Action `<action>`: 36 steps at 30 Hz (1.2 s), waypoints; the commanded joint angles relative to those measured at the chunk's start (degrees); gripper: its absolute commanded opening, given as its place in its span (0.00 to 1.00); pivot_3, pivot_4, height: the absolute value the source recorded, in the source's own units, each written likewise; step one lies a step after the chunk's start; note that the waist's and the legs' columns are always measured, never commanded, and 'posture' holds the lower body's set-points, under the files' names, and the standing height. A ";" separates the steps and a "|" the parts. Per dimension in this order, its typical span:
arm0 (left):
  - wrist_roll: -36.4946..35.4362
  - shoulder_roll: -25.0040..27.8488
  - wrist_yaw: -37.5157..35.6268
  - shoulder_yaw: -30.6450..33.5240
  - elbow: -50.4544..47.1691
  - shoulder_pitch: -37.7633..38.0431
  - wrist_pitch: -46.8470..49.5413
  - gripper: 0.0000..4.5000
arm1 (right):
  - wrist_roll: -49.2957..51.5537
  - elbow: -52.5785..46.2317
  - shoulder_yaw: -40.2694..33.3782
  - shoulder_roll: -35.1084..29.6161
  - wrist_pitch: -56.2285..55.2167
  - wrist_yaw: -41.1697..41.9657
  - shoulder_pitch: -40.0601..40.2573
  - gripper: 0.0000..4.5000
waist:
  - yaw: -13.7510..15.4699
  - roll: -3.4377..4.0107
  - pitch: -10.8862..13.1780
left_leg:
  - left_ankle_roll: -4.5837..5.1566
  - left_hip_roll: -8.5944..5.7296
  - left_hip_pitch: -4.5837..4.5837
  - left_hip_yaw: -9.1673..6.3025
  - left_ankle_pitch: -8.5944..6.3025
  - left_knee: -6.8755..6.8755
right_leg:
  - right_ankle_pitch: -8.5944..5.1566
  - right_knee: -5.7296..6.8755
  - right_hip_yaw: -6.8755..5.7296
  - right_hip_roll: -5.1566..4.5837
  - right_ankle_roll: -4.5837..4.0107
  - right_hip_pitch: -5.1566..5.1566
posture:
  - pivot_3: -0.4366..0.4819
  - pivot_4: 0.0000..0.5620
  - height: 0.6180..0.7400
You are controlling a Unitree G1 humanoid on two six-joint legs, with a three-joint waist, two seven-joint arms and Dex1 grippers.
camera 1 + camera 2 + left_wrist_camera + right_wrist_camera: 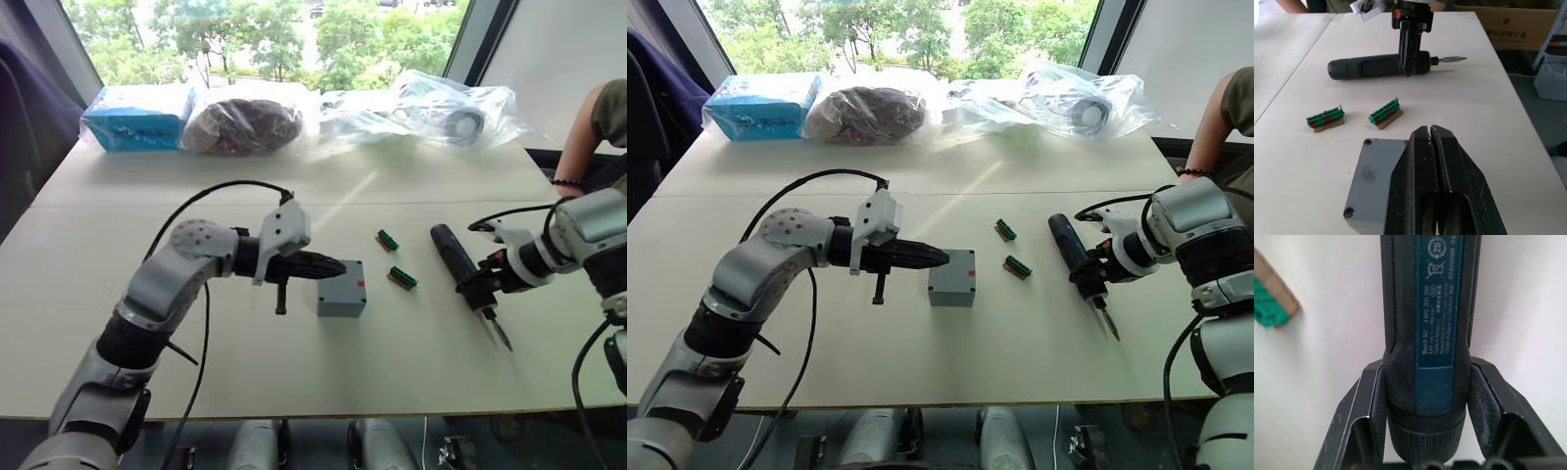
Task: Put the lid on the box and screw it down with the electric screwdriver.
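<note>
At the right side of the table (118,323), right gripper (485,286) clamped around the front end of the electric screwdriver (457,257), one finger (1367,406) pressed to each flank just behind the collar. Screwdriver lying flat on the tabletop, not lifted, bit pointing toward the near edge. Right forearm reaching in low from the outer side, wrist bent inward toward the tool. Nearer the middle, left gripper (921,257) pinched shut on nothing, hovering flat and level over the near-left part of the box (952,278); whether touching the top or just above cannot be told. Left arm bent at the elbow, forearm stretched across toward the middle. Lid (1376,181) apparently seated already on the box, two dark screw heads showing at its corners, so likely placement done and fastening ahead; how many screws tightened cannot be judged. Between box and screwdriver, two small green parts (388,240) lying loose. At the far edge, plastic bags (245,125) and a blue carton (137,117).
</note>
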 commanded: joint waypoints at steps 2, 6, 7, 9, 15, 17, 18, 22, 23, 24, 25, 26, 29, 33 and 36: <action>-0.28 1.22 -1.97 1.54 2.70 -0.87 -1.61 0.00 | -2.22 6.45 -15.09 1.49 -10.53 -5.51 -9.14 0.39 | 0.08 0.26 0.16 | -0.15 -0.01 -0.06 0.08 0.09 -0.02 | 0.00 0.04 0.06 0.00 0.01 -0.14 | 0.48 0.27 1.00; 0.33 1.55 -4.92 -0.13 5.59 -2.15 -2.16 0.00 | 4.89 -11.34 -38.07 8.64 -26.66 -12.80 -2.82 0.39 | 0.03 0.26 0.16 | -0.32 0.12 -0.30 0.15 0.18 -0.14 | -0.01 -0.04 0.05 0.10 0.01 -0.40 | 0.48 0.27 1.00; 0.57 1.46 -5.55 -0.44 6.32 -2.54 -2.35 0.00 | 7.17 -16.58 -41.86 10.94 -27.54 -13.54 -0.84 0.39 | 0.06 0.26 0.16 | -0.35 0.16 -0.41 0.16 0.20 -0.13 | 0.00 0.00 0.06 0.12 0.02 -0.51 | 0.48 0.27 1.00; 1.48 0.88 -6.59 -1.54 8.49 -3.85 -3.31 0.00 | 14.95 -27.48 -49.34 17.26 -24.98 -16.59 2.85 0.39 | 0.32 0.26 0.16 | -0.42 0.24 -0.54 0.07 0.24 -0.07 | 0.00 0.02 -0.01 0.22 0.02 -0.58 | 0.48 0.27 1.00; 5.89 -1.37 -8.97 -5.84 15.45 -7.78 -7.58 0.00 | 17.13 -55.40 -45.00 29.11 -33.57 -18.89 20.01 0.39 | 0.83 0.23 0.14 | -0.52 0.19 -0.57 -0.09 0.30 0.03 | 0.00 0.06 -0.15 0.19 0.02 -0.45 | 0.48 0.27 1.00; 7.56 -2.44 -9.08 -7.01 17.54 -8.73 -8.98 0.00 | 14.72 -59.92 -41.34 30.44 -37.17 -19.01 24.86 0.39 | 0.69 0.23 0.14 | -0.50 0.05 -0.58 -0.18 0.29 0.05 | 0.01 0.01 -0.18 0.12 0.02 -0.40 | 0.48 0.27 1.00; 8.06 -2.75 -9.26 -7.23 18.28 -8.95 -9.63 0.00 | 14.64 -60.87 -40.54 30.97 -37.75 -19.45 26.10 0.39 | 0.46 0.23 0.14 | -0.50 0.01 -0.58 -0.17 0.29 0.05 | 0.02 0.01 -0.17 0.09 0.04 -0.41 | 0.48 0.27 1.00; 9.23 -4.54 -10.21 -8.08 20.08 -9.51 -10.93 0.00 | 15.27 -64.29 -37.49 33.15 -39.40 -20.34 30.60 0.39 | 0.33 0.23 0.14 | -0.49 -0.03 -0.58 -0.14 0.29 0.06 | 0.06 0.02 -0.10 0.07 0.12 -0.45 | 0.48 0.27 1.00; 9.80 -5.16 -9.92 -8.33 20.72 -9.62 -11.51 0.00 | 15.21 -64.78 -36.86 33.45 -39.69 -20.55 31.26 0.39 | 0.33 0.23 0.14 | -0.49 -0.02 -0.58 -0.16 0.29 0.06 | 0.06 0.02 -0.10 0.09 0.12 -0.46 | 0.48 0.27 1.00; 10.50 -5.60 -9.65 -8.66 21.21 -9.71 -11.91 0.00 | 15.05 -65.15 -36.25 33.58 -40.03 -20.68 31.81 0.39 | 0.33 0.23 0.14 | -0.49 -0.01 -0.58 -0.17 0.30 0.06 | 0.06 0.03 -0.11 0.12 0.12 -0.46 | 0.48 0.27 1.00; 11.42 -5.76 -9.59 -9.15 21.57 -9.73 -12.65 0.00 | 14.89 -65.35 -35.77 33.73 -40.33 -20.85 32.23 0.39 | 0.33 0.23 0.14 | -0.49 0.01 -0.58 -0.18 0.30 0.05 | 0.06 0.03 -0.11 0.13 0.12 -0.46 | 0.48 0.27 1.00; 12.33 -5.85 -9.57 -9.59 21.84 -9.65 -13.38 0.00 | 14.68 -65.40 -35.37 33.83 -40.66 -21.02 32.59 0.39 | 0.34 0.23 0.14 | -0.49 0.01 -0.57 -0.18 0.30 0.05 | 0.06 0.03 -0.11 0.14 0.12 -0.46 | 0.48 0.27 1.00; 14.36 -5.74 -9.92 -10.70 22.36 -9.16 -14.76 0.00 | 13.49 -64.95 -33.80 33.91 -42.14 -21.13 33.74 0.39 | 0.46 0.23 0.14 | -0.49 0.01 -0.57 -0.18 0.30 0.05 | 0.06 0.02 -0.11 0.13 0.12 -0.45 | 0.48 0.27 1.00; 15.78 -5.75 -9.92 -11.19 22.99 -8.56 -16.03 0.00 | 11.26 -63.74 -31.56 33.84 -44.41 -20.78 35.09 0.39 | 0.42 0.23 0.14 | -0.49 0.00 -0.57 -0.18 0.29 0.06 | 0.06 0.02 -0.11 0.12 0.12 -0.43 | 0.48 0.27 1.00; 15.71 -5.94 -9.77 -10.90 22.83 -8.28 -15.65 0.00 | 9.44 -62.61 -30.64 33.38 -46.11 -20.32 35.99 0.39 | 0.43 0.22 0.14 | -0.49 0.00 -0.55 -0.19 0.29 0.06 | 0.06 0.02 -0.12 0.13 0.12 -0.42 | 0.48 0.27 1.00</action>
